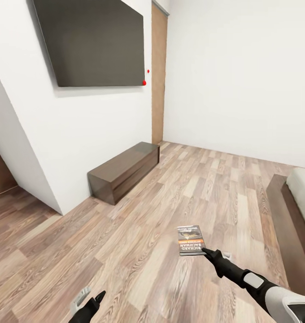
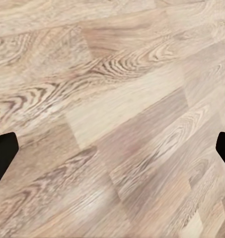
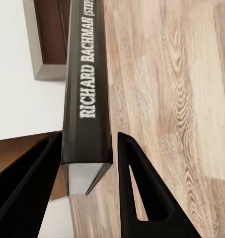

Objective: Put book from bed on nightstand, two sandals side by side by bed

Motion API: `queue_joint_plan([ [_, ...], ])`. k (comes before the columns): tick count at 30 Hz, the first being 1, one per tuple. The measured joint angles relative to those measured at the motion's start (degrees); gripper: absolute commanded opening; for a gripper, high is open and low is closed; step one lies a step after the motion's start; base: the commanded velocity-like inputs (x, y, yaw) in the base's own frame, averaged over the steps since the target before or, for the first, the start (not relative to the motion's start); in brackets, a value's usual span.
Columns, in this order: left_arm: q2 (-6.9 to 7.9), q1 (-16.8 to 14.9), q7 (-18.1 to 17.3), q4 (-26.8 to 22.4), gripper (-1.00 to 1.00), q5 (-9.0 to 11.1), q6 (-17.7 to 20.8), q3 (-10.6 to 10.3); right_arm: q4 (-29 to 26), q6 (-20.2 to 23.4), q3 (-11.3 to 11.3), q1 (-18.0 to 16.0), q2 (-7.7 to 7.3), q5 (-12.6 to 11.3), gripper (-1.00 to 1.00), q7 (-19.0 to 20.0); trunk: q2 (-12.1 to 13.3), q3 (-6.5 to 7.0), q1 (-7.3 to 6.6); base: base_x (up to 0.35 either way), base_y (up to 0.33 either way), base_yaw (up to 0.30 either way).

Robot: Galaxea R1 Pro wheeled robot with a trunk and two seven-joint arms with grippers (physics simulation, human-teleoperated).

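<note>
One book (image 1: 191, 240), and you've got it: your right gripper (image 1: 208, 254) is clamped on its near edge, holding it out flat above the wood floor (image 1: 125, 251). From the right wrist you see the spine, "RICHARD BACHMAN", pinched between the two black fingers (image 3: 142, 198). Your left gripper (image 1: 90, 303) hangs low near your base with nothing in it, fingers spread wide over bare planks.

So you're in the carry step, I'd say: book lifted, on its way to a nightstand. One corner of the bed (image 1: 292, 211) sits at your right, dark frame and pale mattress. One low dark cabinet (image 1: 124, 169) stands against the wall ahead, under one dark wall panel (image 1: 92, 40); whether that counts as a nightstand I can't tell, as it looks long and stands well apart from the bed.

Next you'll likely need to turn and find a nightstand by the headboard, keeping the book level so it doesn't slip. Zero sandals counted so far, so that step is untouched.
</note>
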Motion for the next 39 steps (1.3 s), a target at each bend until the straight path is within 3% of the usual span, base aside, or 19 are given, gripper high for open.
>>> queue_joint_plan([
  [39, 0.00, 0.0, 0.0, 0.0, 1.00, 0.0, 0.0, 0.0, 0.0, 0.0, 0.1, 0.0, 0.00, 0.0, -1.00, 0.0, 0.0, 0.00, 0.00, 0.158, 0.000, -0.231],
])
